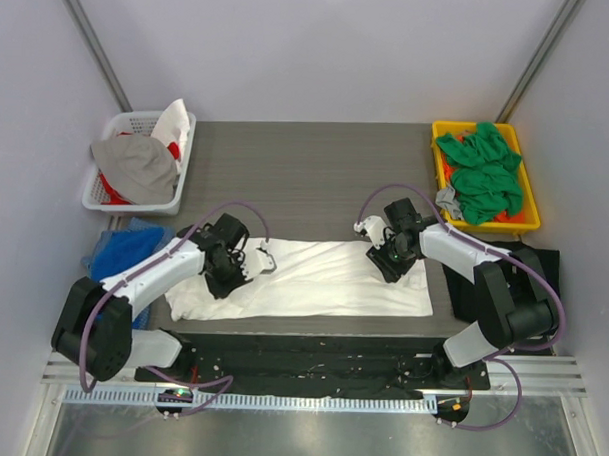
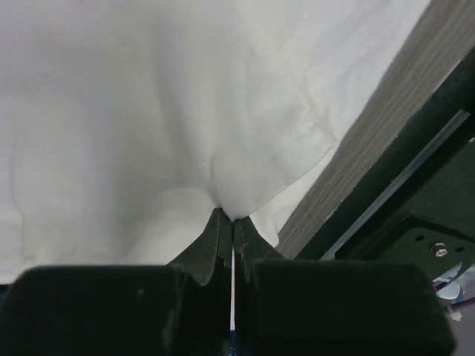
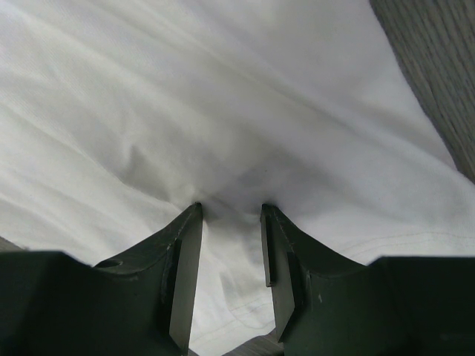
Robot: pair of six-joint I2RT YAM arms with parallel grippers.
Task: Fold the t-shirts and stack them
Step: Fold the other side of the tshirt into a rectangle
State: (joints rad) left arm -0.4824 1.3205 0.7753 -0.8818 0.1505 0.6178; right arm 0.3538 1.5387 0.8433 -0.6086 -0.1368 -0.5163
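Pinching the white t-shirt (image 2: 148, 111) by its edge, left hand (image 2: 229, 221) closed.

Grey wood-grain table (image 1: 306, 178); white t-shirt (image 1: 323, 279); green t-shirts (image 1: 482, 169); yellow bin (image 1: 454, 126); white basket (image 1: 130, 202).

There are one white t-shirt (image 1: 323, 279), one yellow bin (image 1: 458, 124), one white basket (image 1: 125, 204), one blue cloth (image 1: 129, 247) and two grippers, the left gripper (image 1: 226, 277) and the right gripper (image 1: 386, 263).
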